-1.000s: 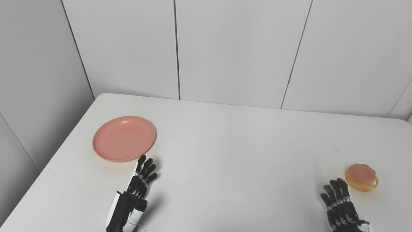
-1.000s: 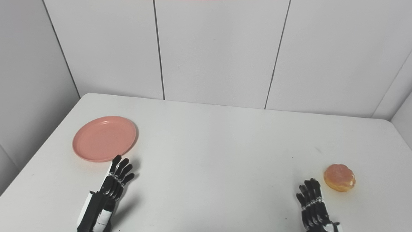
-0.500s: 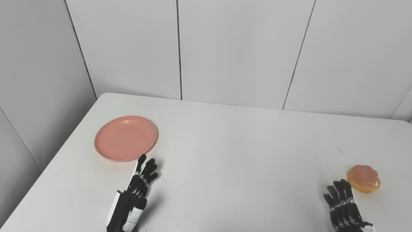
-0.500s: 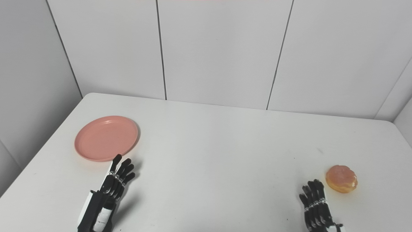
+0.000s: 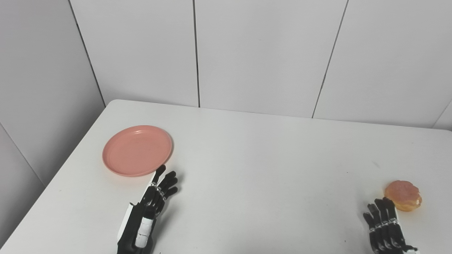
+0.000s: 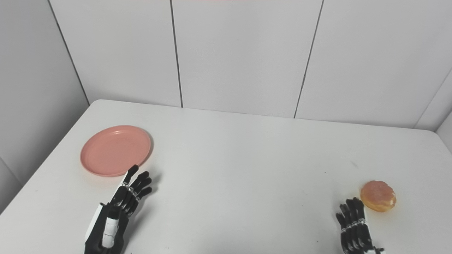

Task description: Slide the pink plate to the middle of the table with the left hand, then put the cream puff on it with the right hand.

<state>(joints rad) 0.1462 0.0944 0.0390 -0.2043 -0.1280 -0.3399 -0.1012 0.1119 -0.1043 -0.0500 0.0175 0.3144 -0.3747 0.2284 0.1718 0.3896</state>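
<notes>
The round pink plate (image 5: 137, 150) lies flat on the left part of the white table (image 5: 261, 158). Just below its near right rim my left hand (image 5: 150, 208) reaches up from the bottom edge, open, fingers stretched and apart, its longest fingertip at the plate's edge. Whether it touches the rim I cannot tell. The cream puff (image 5: 403, 195), golden with a pinkish top, sits near the right edge. My right hand (image 5: 385, 227) is open at the bottom right, fingers straight, tips just short of the puff's left side. The same plate (image 6: 115, 150) and puff (image 6: 378, 196) show in the right eye view.
Pale panelled walls (image 5: 247, 53) close off the table's far side and left side. The table's rounded far left corner (image 5: 113, 103) lies behind the plate. A small dark mark (image 5: 376, 164) is on the tabletop at the right.
My left hand has moved a little forward and tilted right, fingers spreading, its tip now at the plate's near rim. The right hand has sunk slightly in the picture. The camera shifted a little.
</notes>
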